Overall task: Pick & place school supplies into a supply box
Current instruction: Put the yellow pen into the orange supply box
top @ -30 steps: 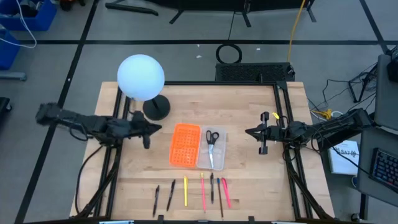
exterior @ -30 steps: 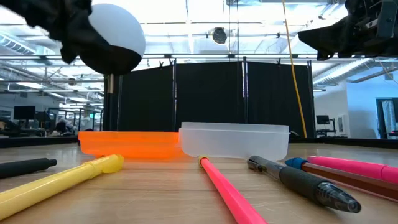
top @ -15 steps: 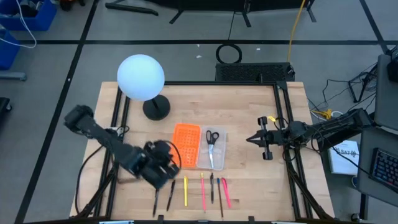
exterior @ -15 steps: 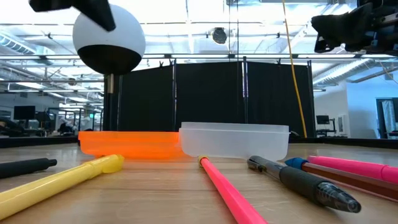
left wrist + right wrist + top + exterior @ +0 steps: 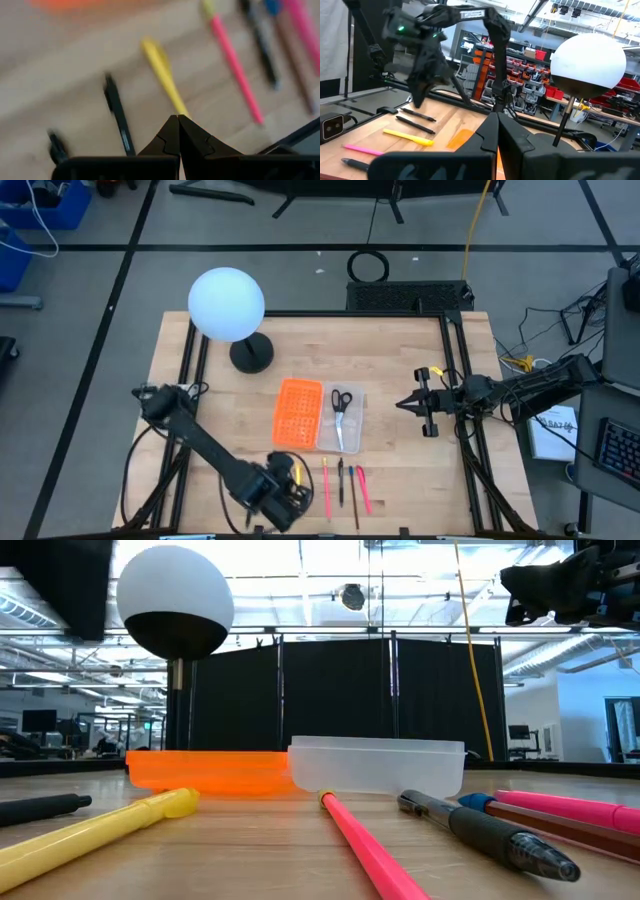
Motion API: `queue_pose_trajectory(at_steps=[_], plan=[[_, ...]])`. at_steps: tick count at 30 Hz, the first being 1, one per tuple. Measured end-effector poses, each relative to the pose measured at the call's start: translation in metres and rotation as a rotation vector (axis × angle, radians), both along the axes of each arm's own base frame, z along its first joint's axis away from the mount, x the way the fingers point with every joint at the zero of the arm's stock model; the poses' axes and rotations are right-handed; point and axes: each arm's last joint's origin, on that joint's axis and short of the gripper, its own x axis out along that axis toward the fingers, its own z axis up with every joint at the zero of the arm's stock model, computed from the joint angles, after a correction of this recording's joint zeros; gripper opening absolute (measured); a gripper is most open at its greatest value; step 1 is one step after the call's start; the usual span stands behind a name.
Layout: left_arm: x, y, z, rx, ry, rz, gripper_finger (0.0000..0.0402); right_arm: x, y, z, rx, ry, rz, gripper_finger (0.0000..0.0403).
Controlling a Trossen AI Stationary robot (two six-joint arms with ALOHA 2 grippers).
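The pens and pencils lie in a row by the table's near edge: a yellow one (image 5: 162, 75), black ones (image 5: 117, 120), pink ones (image 5: 326, 488) (image 5: 370, 845). The supply box lies open at mid-table, flat on the wood, with its orange half (image 5: 298, 414) left of its clear half (image 5: 352, 430). The black-handled scissors (image 5: 341, 402) lie inside the clear half. My left gripper (image 5: 285, 488) (image 5: 177, 116) hovers shut above the yellow pen, touching nothing. My right gripper (image 5: 405, 405) (image 5: 495, 116) waits shut in the air, right of the box.
A white globe lamp (image 5: 227, 303) stands on its black base (image 5: 250, 355) at the far left of the table. The left arm (image 5: 195, 435) stretches low across the near-left part. Black frame rails (image 5: 455, 370) run along both table sides.
My left arm swung from beside the lamp base toward the table's near edge and now hangs over the row of pens, its gripper pointing down. My right gripper shifted slightly toward the near edge at first, then stayed put. The pens, scissors and box did not move.
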Motion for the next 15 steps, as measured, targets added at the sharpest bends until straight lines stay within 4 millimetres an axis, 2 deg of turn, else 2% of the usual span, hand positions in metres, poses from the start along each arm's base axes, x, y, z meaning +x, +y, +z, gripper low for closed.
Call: queue_pose_trajectory(at_steps=[3,6,15], plan=[[0.009,-0.009,-0.014,-0.036,0.05,-0.005,0.0011,0.0,0.0,0.0,0.0,0.0,0.0,0.0],[0.019,-0.012,-0.019,-0.057,0.062,0.001,0.0031,0.0,0.0,0.0,0.0,0.0,0.0,0.0],[0.033,-0.002,-0.021,-0.113,0.059,-0.058,0.0124,0.0,0.0,0.0,-0.036,-0.007,-0.006,0.0]])
